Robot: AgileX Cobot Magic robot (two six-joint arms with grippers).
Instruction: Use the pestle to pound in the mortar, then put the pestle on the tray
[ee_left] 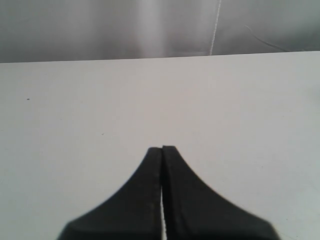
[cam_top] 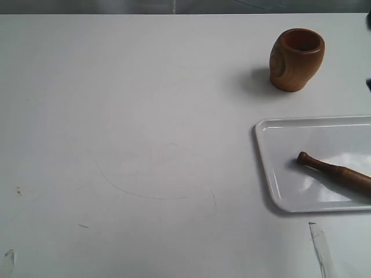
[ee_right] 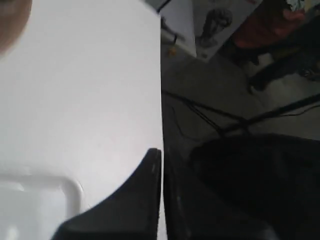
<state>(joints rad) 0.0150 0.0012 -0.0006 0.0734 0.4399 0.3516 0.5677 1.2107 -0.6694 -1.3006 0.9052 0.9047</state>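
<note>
1. Pestle (cam_top: 336, 171): lies flat in tray (cam_top: 272, 174), resting on the tray floor. It sits diagonally. Knob end points toward the middle of the ext. view; thick end runs off that view's right edge.
2. Tray: sits on table (cam_top: 145, 104) at the right of the ext. view, toward the near side. Its right part is cut off by the frame. Glossy, with bright reflections around the pestle.
3. Mortar (cam_top: 297, 59): upright on the table beyond the tray, apart from it, mouth up. Oval facet faces view left and its shadow falls that way too. Can't tell what's inside.
4. Table: white, with a faint curved scuff (cam_top: 151, 194) mid-surface.
5. L gripper (ee_left: 162, 148): fingers pressed together with nothing between them, over bare table.
6. R gripper (ee_right: 162, 151): fingers together with only a thin slit between them, nothing held. It hangs at the table edge, with floor (ee_right: 210, 85) and cables alongside. A tray corner shows near it. There's a blurred brown patch at the frame corner (too soft to identify).
</note>
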